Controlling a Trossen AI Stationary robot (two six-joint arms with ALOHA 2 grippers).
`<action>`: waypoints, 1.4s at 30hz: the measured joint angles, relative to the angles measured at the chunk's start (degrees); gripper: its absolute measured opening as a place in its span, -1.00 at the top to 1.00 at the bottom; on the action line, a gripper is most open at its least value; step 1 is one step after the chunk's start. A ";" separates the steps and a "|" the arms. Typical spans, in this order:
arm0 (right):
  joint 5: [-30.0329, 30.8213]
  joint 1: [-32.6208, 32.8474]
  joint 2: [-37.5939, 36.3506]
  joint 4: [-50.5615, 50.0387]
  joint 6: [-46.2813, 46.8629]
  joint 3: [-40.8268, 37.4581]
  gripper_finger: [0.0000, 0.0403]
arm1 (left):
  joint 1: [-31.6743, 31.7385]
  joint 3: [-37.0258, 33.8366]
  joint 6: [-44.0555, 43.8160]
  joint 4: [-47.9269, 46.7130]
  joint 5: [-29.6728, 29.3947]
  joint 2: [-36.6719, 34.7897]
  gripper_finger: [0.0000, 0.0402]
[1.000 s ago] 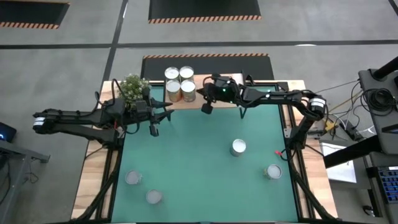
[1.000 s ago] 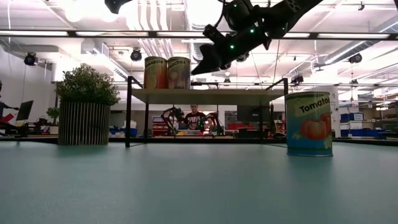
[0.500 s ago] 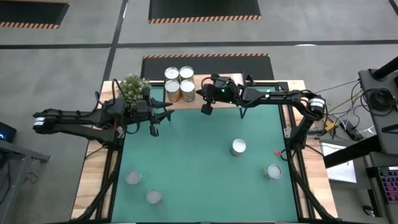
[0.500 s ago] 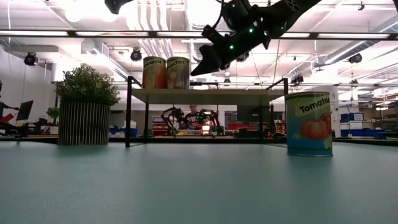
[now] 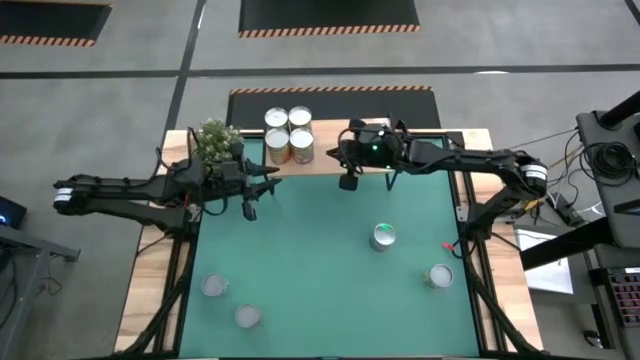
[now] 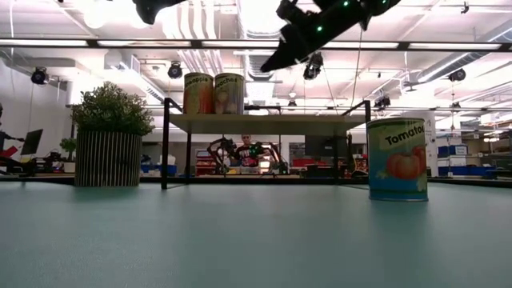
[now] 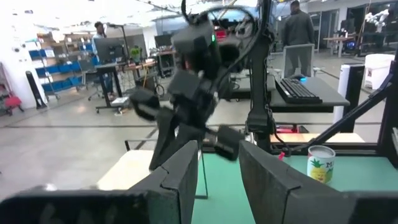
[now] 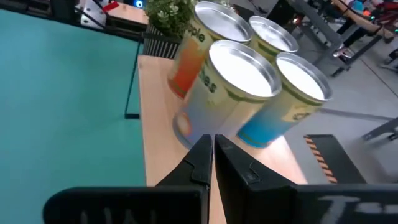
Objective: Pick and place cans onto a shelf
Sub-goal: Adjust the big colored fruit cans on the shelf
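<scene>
Several cans (image 5: 288, 134) stand in a tight cluster on the left part of the light-wood shelf (image 5: 335, 158) at the table's far edge; the right wrist view shows their silvery tops (image 8: 239, 71). More cans stand on the green table: one (image 5: 383, 236) right of centre, one (image 5: 438, 275) near the right edge, two (image 5: 213, 287) (image 5: 247, 316) near left. My right gripper (image 5: 348, 181) hangs shut and bare above the shelf's front edge, right of the cluster. My left gripper (image 5: 248, 207) hovers open and bare near the plant.
A potted green plant (image 5: 215, 141) stands at the shelf's left end, just behind my left arm. The tomato can (image 6: 397, 158) stands tall in the low view. The green table's middle (image 5: 300, 250) lies bare between the scattered cans.
My right gripper, shut throughout, has drawn back from the can cluster toward the table's right edge and risen, mostly in the last half second. The cans on the shelf have stayed put.
</scene>
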 joint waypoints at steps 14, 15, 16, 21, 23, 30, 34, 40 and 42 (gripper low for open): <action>-2.85 -7.63 -7.08 -10.21 -4.39 3.67 0.96 | 9.50 21.58 2.64 -23.58 -9.88 9.03 0.97; -3.70 -8.14 -7.28 -10.44 -4.66 3.65 0.96 | 11.41 24.29 3.32 -27.21 -9.70 10.79 0.97; -4.76 -8.73 -7.52 -10.30 -4.73 3.47 0.96 | 13.55 27.03 3.67 -30.49 -8.91 12.74 0.98; -8.34 -10.79 -9.39 -10.38 -4.70 0.58 0.96 | 25.37 40.86 5.90 -44.94 1.42 24.26 1.00; -8.79 -10.90 -10.25 -10.39 -4.68 -0.90 0.96 | 29.91 46.45 7.84 -50.28 4.17 29.15 1.00; -8.87 -10.90 -14.29 -9.58 -4.73 -6.90 0.96 | 41.76 63.95 17.87 -64.70 14.14 44.20 1.00; -9.01 -10.88 -16.91 -8.50 -4.79 -10.36 0.96 | 45.12 71.58 20.27 -69.43 17.18 50.89 1.00; -9.23 -10.88 -20.20 -5.50 -4.73 -15.35 0.96 | 47.67 80.80 22.75 -77.65 17.20 58.69 1.00; -9.25 -10.88 -21.22 -4.27 -4.73 -17.00 0.96 | 48.01 82.86 22.65 -79.87 17.19 60.73 1.00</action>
